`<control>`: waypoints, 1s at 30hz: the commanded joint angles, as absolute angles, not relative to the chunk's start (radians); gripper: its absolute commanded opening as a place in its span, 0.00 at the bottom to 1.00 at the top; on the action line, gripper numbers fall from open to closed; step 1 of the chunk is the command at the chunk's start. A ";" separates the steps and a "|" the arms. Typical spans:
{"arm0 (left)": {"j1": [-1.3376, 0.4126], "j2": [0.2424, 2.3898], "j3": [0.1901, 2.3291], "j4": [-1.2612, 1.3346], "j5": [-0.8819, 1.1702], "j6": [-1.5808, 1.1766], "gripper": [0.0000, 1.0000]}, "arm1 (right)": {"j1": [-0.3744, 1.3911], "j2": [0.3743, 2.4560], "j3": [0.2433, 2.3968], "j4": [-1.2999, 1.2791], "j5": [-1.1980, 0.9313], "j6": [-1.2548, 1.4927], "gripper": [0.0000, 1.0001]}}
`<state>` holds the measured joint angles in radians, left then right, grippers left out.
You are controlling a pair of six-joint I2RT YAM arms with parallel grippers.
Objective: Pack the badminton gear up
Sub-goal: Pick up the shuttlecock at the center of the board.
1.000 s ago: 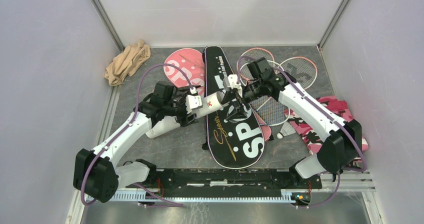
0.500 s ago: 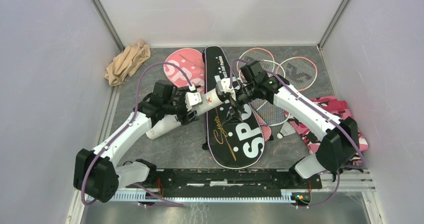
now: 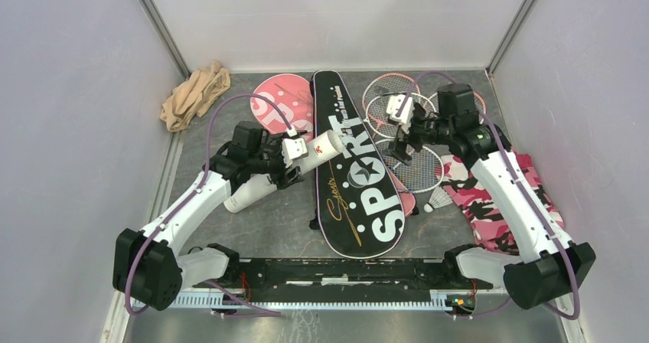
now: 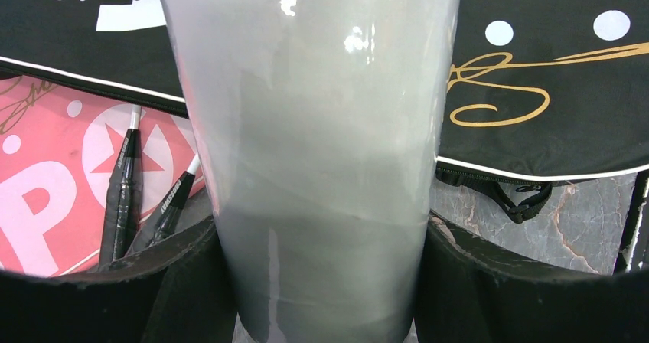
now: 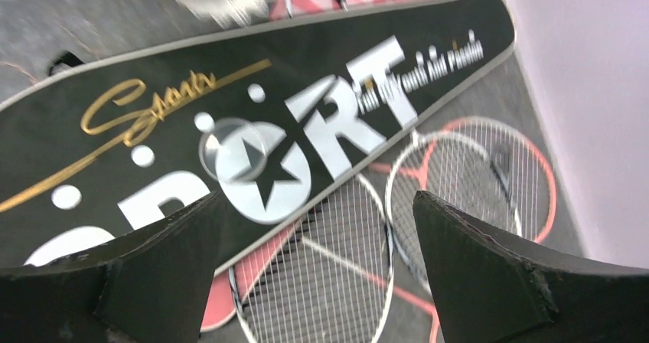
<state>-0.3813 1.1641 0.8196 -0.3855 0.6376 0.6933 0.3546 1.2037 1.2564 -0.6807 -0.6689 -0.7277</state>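
Note:
My left gripper [image 3: 295, 155] is shut on the long white tube [image 3: 321, 148], which slants over the left edge of the black SPORT bag [image 3: 360, 197]. In the left wrist view the tube [image 4: 321, 129] fills the gap between both pads [image 4: 184, 282]. My right gripper [image 3: 398, 138] hovers open and empty over the pink-framed rackets [image 3: 417, 163]. In its wrist view the rackets [image 5: 474, 174] lie below beside the black bag [image 5: 153, 129]. A clear round disc [image 5: 232, 150] rests on that bag. A shuttlecock [image 3: 438, 199] lies right of the bag. The pink bag [image 3: 277, 106] lies at the back.
A beige cloth [image 3: 195, 94] is bunched in the back left corner. A pink camouflage cloth [image 3: 497, 205] lies under the right arm by the right wall. Two thin black-gripped shafts [image 4: 122, 197] lie on the pink bag [image 4: 53, 190].
My right gripper has drawn back from the tube's mouth to the right, over the rackets, and its jaws have spread wider. The left arm still holds the tube in about the same place.

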 commanded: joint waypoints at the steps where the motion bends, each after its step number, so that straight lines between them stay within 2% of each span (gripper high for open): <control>1: -0.377 1.152 0.828 -0.337 0.672 0.678 0.02 | 0.271 1.177 1.198 -0.748 -0.642 -0.752 0.98; 5: -0.377 1.170 0.831 -0.344 0.696 0.685 0.02 | 0.253 1.151 1.144 -0.736 -0.644 -0.741 0.98; 13: -0.377 1.169 0.834 -0.360 0.691 0.701 0.02 | 0.085 1.211 1.140 -0.876 -0.452 -0.819 0.98; 23: -0.379 1.175 0.839 -0.365 0.691 0.706 0.02 | -0.201 1.424 1.088 -1.084 -0.549 -0.971 0.95; 30: -0.379 1.177 0.844 -0.373 0.693 0.707 0.02 | -0.320 1.565 1.044 -1.172 -0.642 -1.100 0.85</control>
<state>-0.3813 1.1755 0.8196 -0.3870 0.6567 0.6941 -0.2821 1.5143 1.0512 -1.0683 -0.5465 -0.9771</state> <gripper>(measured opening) 0.735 0.885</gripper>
